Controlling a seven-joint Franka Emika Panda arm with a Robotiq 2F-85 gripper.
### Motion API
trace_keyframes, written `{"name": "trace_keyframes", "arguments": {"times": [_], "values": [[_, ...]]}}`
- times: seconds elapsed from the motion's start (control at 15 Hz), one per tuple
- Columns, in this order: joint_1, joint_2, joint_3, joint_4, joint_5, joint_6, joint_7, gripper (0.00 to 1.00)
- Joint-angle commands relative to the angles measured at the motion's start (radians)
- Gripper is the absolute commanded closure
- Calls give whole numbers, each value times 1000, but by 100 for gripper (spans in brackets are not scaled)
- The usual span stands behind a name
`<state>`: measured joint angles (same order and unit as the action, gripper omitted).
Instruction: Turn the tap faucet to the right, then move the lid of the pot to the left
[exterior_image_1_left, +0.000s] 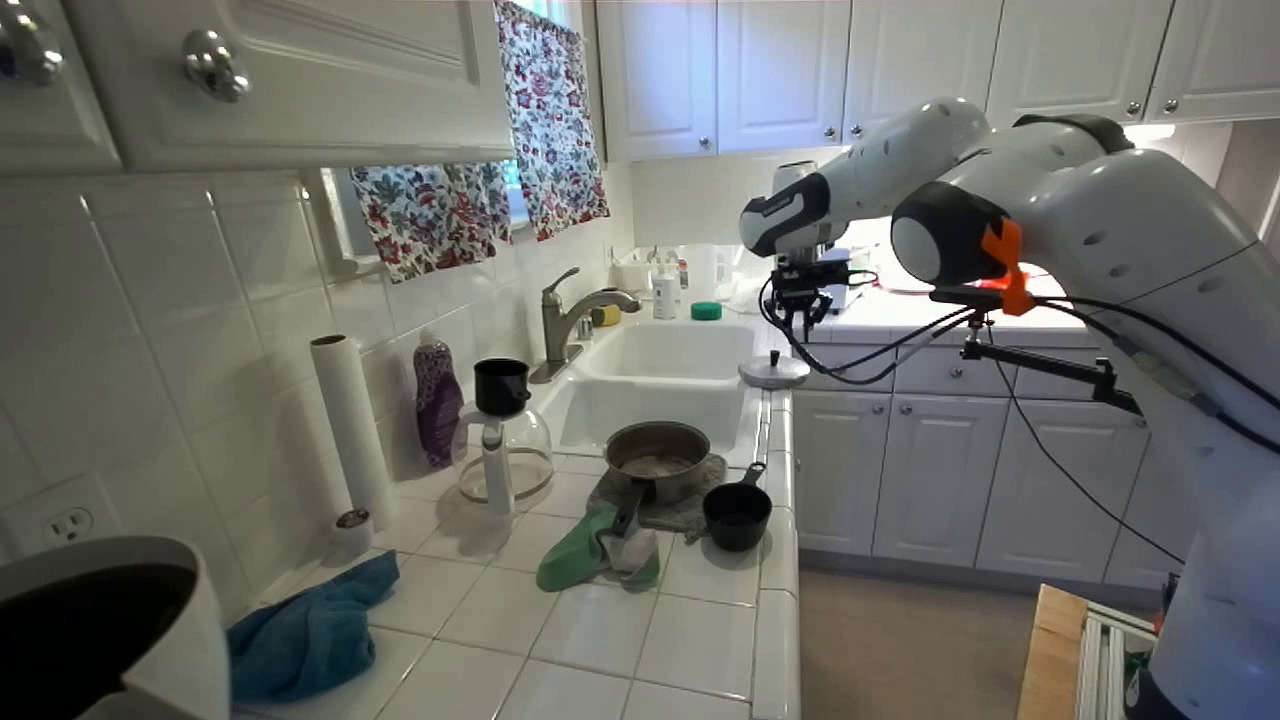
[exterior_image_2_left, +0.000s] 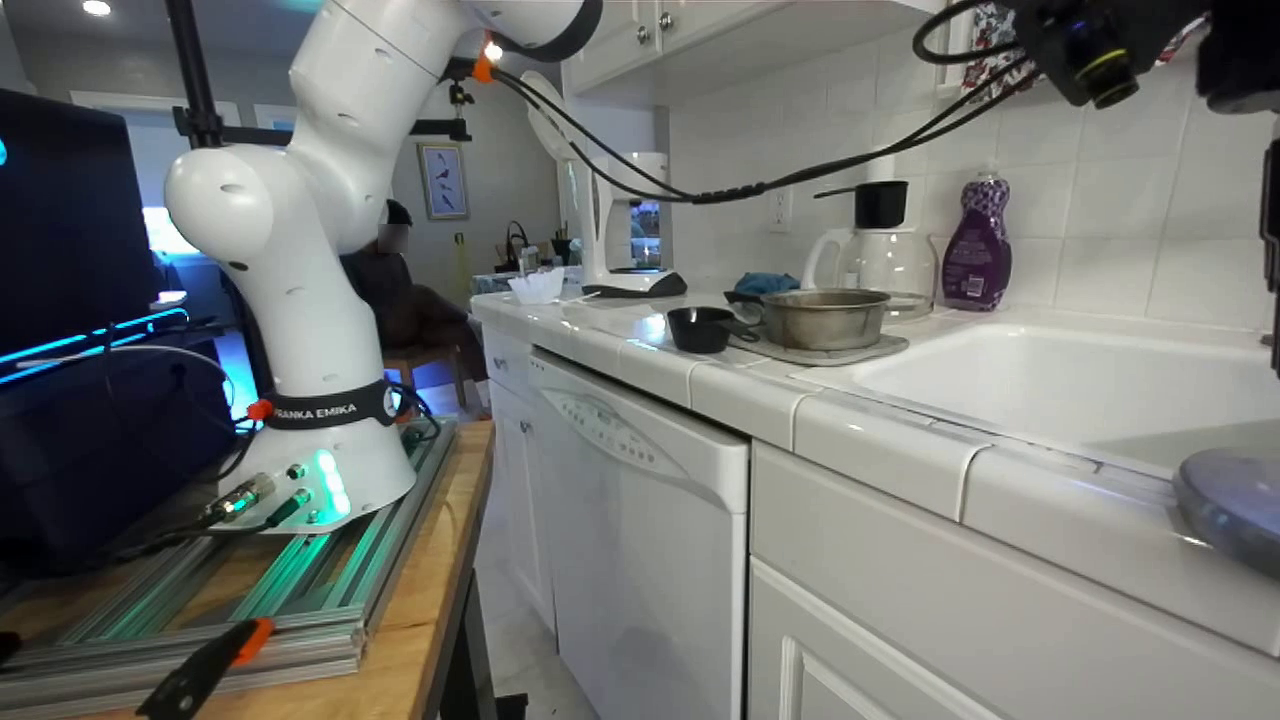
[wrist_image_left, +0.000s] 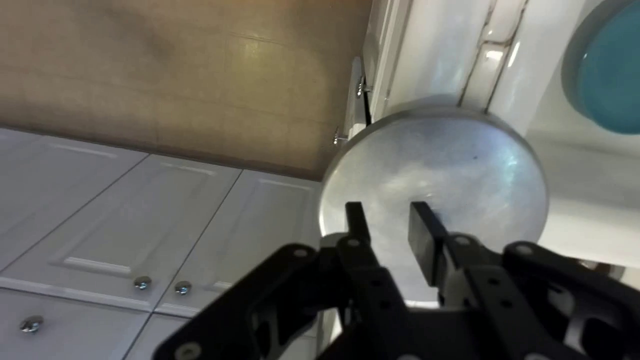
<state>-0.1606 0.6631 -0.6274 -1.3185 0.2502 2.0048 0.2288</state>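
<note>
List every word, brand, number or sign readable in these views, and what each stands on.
"FRANKA EMIKA", on the black band around the robot's base; the first letter is unclear.
Purple bottle label: too small to read.
Dishwasher panel markings: too small to read.
Wrist view: no legible text.

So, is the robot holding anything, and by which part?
Nothing is held: the gripper is open above the lid, its jaws apart and empty.
</note>
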Motion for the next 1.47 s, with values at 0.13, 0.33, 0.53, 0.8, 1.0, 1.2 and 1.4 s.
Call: {"name": "trace_keyframes", "arguments": {"times": [0.13,0.33,0.53,0.8,1.0,1.2,1.4], "values": [[13,-98,-20,-145,28,159,5,25],[-7,-61,12,-118,57,225,-10,4],[-135,-46,198,-66,-1,277,20,0],[-207,-32,294,-61,10,290,19,0],[-241,-5,328,-43,12,285,18,0],[-264,26,346,-13,12,284,17,0],[-279,59,356,28,12,274,17,0]]}}
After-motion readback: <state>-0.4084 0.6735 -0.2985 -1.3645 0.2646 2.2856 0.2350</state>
